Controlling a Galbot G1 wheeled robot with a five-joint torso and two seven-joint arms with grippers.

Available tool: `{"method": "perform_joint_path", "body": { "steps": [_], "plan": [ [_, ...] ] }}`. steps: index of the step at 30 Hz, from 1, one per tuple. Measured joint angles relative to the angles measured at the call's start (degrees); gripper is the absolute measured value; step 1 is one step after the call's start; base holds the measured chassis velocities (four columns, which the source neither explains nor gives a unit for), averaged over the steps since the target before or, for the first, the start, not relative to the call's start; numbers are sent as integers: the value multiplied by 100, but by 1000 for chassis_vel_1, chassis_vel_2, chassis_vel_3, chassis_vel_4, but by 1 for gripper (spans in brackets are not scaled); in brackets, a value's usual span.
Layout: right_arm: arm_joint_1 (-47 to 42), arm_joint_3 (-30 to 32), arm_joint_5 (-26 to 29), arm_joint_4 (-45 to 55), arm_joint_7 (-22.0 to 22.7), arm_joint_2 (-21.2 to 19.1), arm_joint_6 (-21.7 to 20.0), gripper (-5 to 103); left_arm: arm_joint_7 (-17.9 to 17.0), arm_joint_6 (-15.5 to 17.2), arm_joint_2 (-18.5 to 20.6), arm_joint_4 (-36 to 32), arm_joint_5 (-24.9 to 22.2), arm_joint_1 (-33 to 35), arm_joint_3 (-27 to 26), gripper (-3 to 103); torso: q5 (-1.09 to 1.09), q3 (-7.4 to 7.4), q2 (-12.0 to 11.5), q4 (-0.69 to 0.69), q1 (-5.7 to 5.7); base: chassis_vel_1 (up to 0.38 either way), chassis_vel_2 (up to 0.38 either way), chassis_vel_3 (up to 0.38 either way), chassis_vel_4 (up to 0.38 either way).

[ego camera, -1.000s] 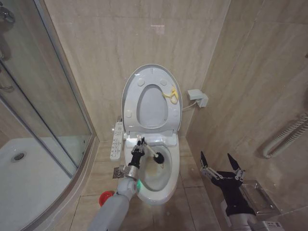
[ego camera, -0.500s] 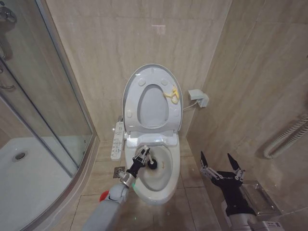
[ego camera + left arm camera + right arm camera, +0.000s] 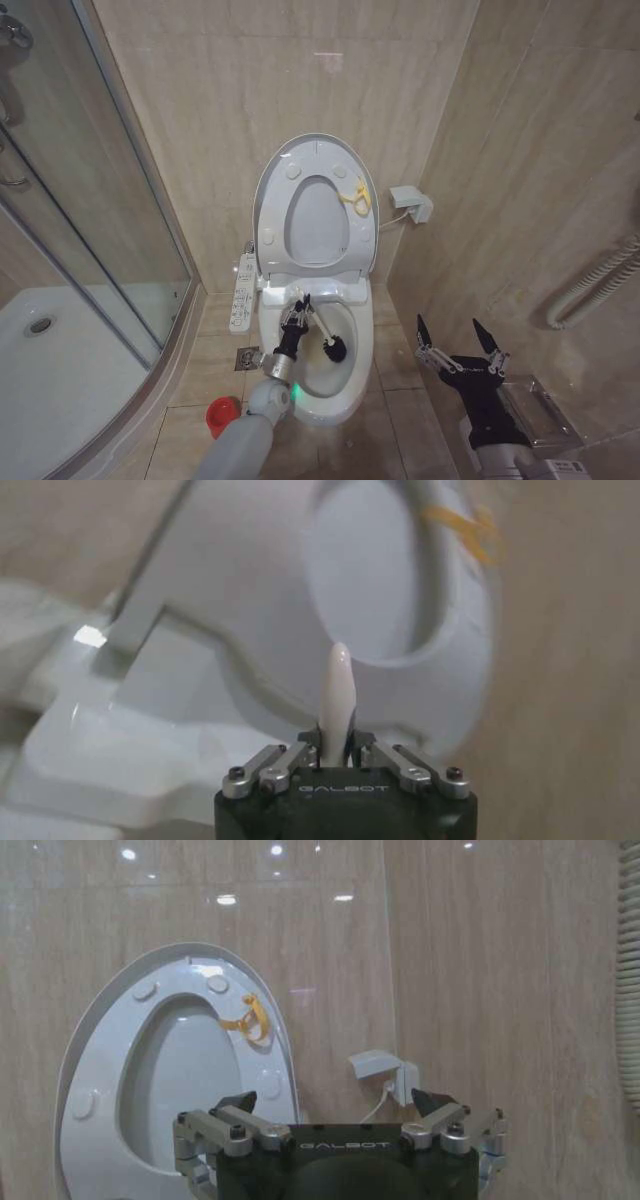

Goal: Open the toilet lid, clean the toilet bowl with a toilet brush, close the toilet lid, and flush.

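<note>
My right pincer (image 3: 460,345) hangs idle nearest to me, its fingers spread wide apart, off to the side of the toilet by the tiled wall and well clear of the work. My left pincer (image 3: 296,318) is over the near-left part of the toilet bowl (image 3: 355,375), clamped on the toilet brush (image 3: 322,332) at the upper stretch of its thin white handle. From the left wrist view the handle's pale tip (image 3: 338,682) sticks up out between my fingers. Ahead of and below that pincer, the stick slants down into the bowl and the dark bristle head (image 3: 334,349) sits against the inner wall, toward the right side.

I judge the brush light and its handle stiff but slim and smooth, so it could twist or slide in my grip when the bristles push against ceramic; holding it high on the handle keeps me out of the basin but gives less control over the head.

Beyond the left pincer, the ring seat (image 3: 313,222) with its yellow loop (image 3: 356,196) and the toilet lid (image 3: 276,165) both stand upright against the wall behind.
</note>
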Motion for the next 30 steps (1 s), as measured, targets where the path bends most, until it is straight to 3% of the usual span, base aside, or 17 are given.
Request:
{"method": "perform_joint_path", "body": {
  "steps": [3, 4, 6, 9, 12, 16, 17, 20, 26, 29, 30],
  "plan": [
    [0, 0, 0, 0, -1, 0, 0, 100, 218, -223, 92, 124, 1091, 3, -229, 19, -1, -1, 0, 0, 0, 0, 0, 0, 0],
    [0, 0, 0, 0, -1, 0, 0, 100, 218, -223, 92, 124, 1091, 3, -229, 19, -1, -1, 0, 0, 0, 0, 0, 0, 0],
    [0, 0, 0, 0, 0, 0, 0, 100, 240, -321, 154, 89, 1618, 22, -293, 19, -1, 3, -1, 2, 1, 0, 0, 0, 0],
    [0, 0, 0, 0, 0, 0, 0, 100, 260, -413, 149, 26, 1819, -20, -343, 19, -2, 1, -1, -4, 0, 0, 0, 0, 0],
    [0, 0, 0, 0, 0, 0, 0, 100, 205, -401, 135, -1, 1549, -15, -314, 19, -1, 2, -1, -2, 1, 0, 0, 0, 0],
    [0, 0, 0, 0, -1, 0, 0, 100, -292, -361, -87, 32, 90, 36, -154, 19, -2, 1, -1, -1, 1, 0, 0, 0, 0],
    [0, 0, 0, 0, -1, 0, 0, 100, -292, -361, -87, 32, 90, 36, -154, 19, -2, 1, -1, -1, 1, 0, 0, 0, 0],
    [0, 0, 0, 0, 0, 0, 0, 100, -588, -335, -177, -90, -667, 61, -1, 19, 0, 1, -1, -1, 0, 0, 0, 0, 0],
    [0, 0, 0, 0, 0, 0, 0, 100, -602, -424, -232, -52, -959, 19, 25, 19, 0, 1, -1, -1, 0, 0, 0, 0, 0],
    [0, 0, 0, 0, -1, 0, 0, 100, -290, -418, -78, -4, -182, 107, -43, 19, -1, 1, -1, -1, 0, 0, 0, 0, 0],
    [0, 0, 0, 0, -1, 0, 0, 100, -290, -418, -78, -4, -182, 107, -43, 19, -1, 1, -1, -1, 0, 0, 0, 0, 0]
  ]
}}
